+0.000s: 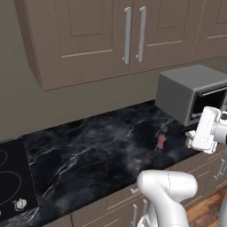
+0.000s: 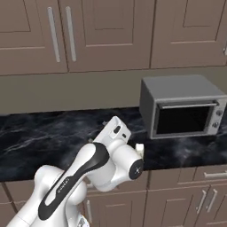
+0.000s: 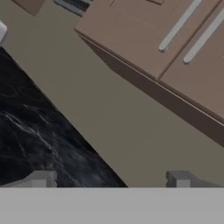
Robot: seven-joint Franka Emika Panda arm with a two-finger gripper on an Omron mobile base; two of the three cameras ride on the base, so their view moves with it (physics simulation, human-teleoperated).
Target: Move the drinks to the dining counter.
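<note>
Beside the toaster oven (image 1: pixel 190 93), can (image 1: pixel 161 141).

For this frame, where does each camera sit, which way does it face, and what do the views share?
Left base view: behind-left, looking down at worktop, toaster oven; arm at lower right.
Right base view: behind-right, facing the same worktop and oven; arm at lower left.
Hand view: on the hand, tilted toward wall cabinets; open gripper at bottom.
Shared: worktop, cabinets.

Materials across the kitchen worktop

Black worktop (image 1: pixel 97 146) is showing glossy white-veined marble; wall cabinets (image 1: pixel 93 40) are looking like matt brown wood with smooth metal handles (image 1: pixel 127 35); toaster oven (image 2: pixel 184 108) is looking brushed grey metal.
</note>
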